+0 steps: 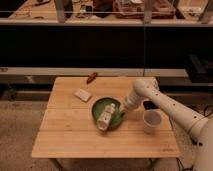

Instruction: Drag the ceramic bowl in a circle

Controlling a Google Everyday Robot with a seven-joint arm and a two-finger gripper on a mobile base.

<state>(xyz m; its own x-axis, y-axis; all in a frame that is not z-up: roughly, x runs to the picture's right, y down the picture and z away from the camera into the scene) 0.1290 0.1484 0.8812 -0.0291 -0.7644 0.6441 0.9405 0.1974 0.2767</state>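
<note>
The ceramic bowl (pixel 104 107) is wide, shallow and green with a darker rim. It sits on the wooden table (pixel 65 135), a little right of the middle. A whitish cylindrical bottle-like object (pixel 106 119) lies in the bowl, leaning over its front rim. My gripper (pixel 122 110) is at the bowl's right rim, at the end of the white arm (pixel 150 92) that reaches in from the right. Whether it touches the rim is hidden by the arm's end.
A small white cup (pixel 151 121) stands right of the bowl, close to the arm. A small black object (pixel 148 105) lies behind the cup. A flat white packet (pixel 83 94) lies left of the bowl, and a red object (pixel 91 77) near the table's far edge. A dark counter runs behind.
</note>
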